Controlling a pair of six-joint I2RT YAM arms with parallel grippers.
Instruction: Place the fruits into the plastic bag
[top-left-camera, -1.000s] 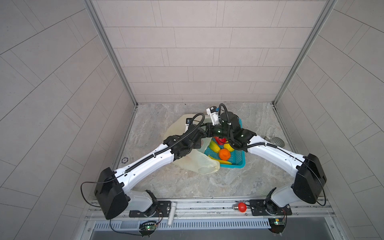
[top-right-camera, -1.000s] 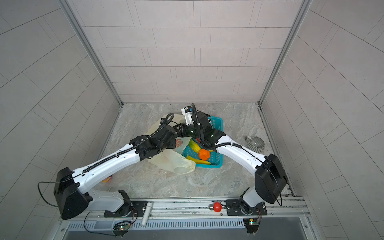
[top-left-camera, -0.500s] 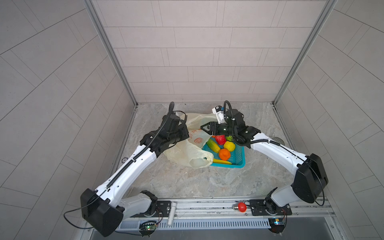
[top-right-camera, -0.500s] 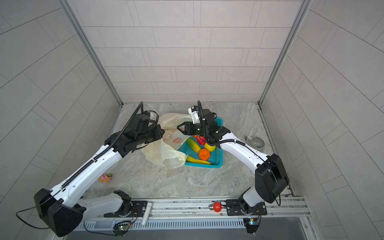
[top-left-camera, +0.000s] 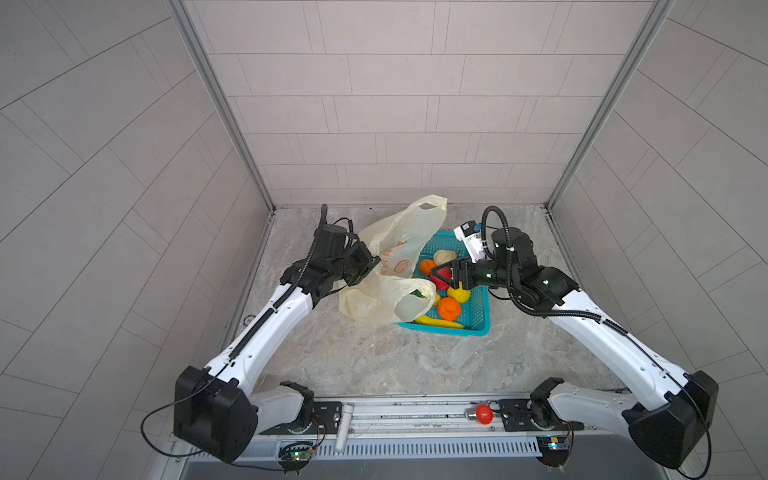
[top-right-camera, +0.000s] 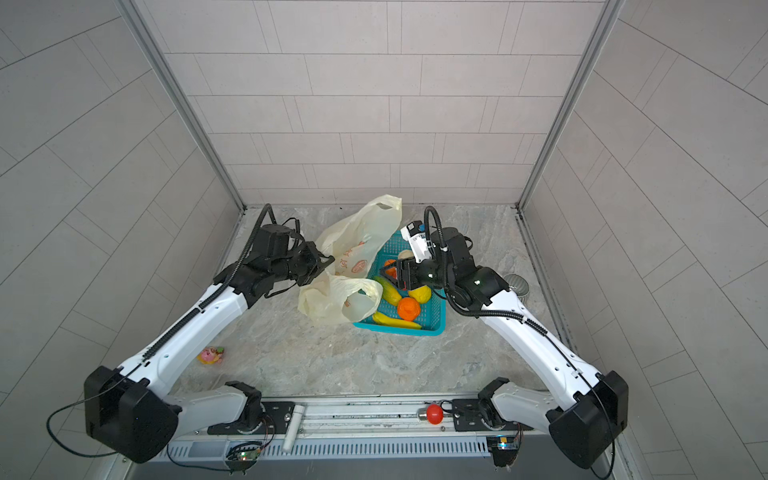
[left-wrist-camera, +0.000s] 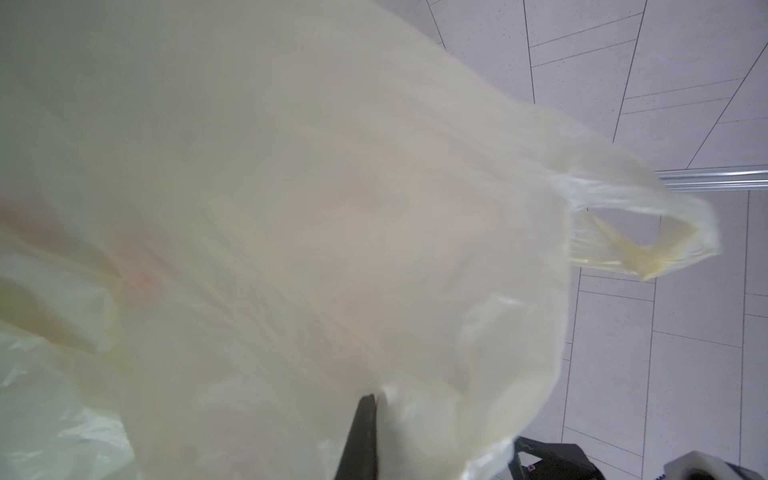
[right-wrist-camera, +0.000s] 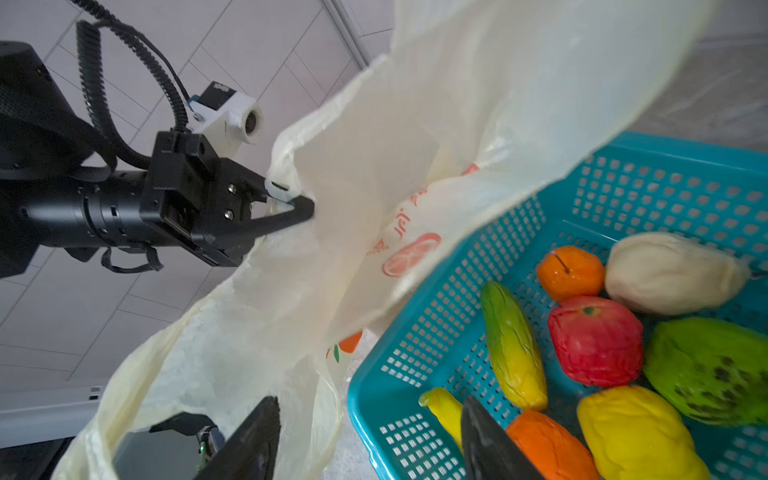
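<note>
Right, your left gripper (right-wrist-camera: 299, 201) has its fingers pinched together on the edge of the plastic bag (top-left-camera: 374, 303). It holds the bag up just beside the teal basket (top-left-camera: 453, 331), and the plastic drapes over the basket's wall on that side. Your right gripper (right-wrist-camera: 374, 440) hangs over the basket with its fingers apart.

The fruits you can see all lie in the basket: a red fruit (right-wrist-camera: 594, 340), a small orange fruit (right-wrist-camera: 569, 272), a cream fruit (right-wrist-camera: 673, 276), a green-and-yellow fruit (right-wrist-camera: 513, 349), a green fruit (right-wrist-camera: 710, 370), a yellow lemon-like fruit (right-wrist-camera: 636, 436), a larger orange fruit (right-wrist-camera: 548, 449) and a banana (right-wrist-camera: 442, 411).

The bag carries an orange-red citrus-slice print (right-wrist-camera: 411, 254). The orange-red characters above it are too skewed to read.
</note>
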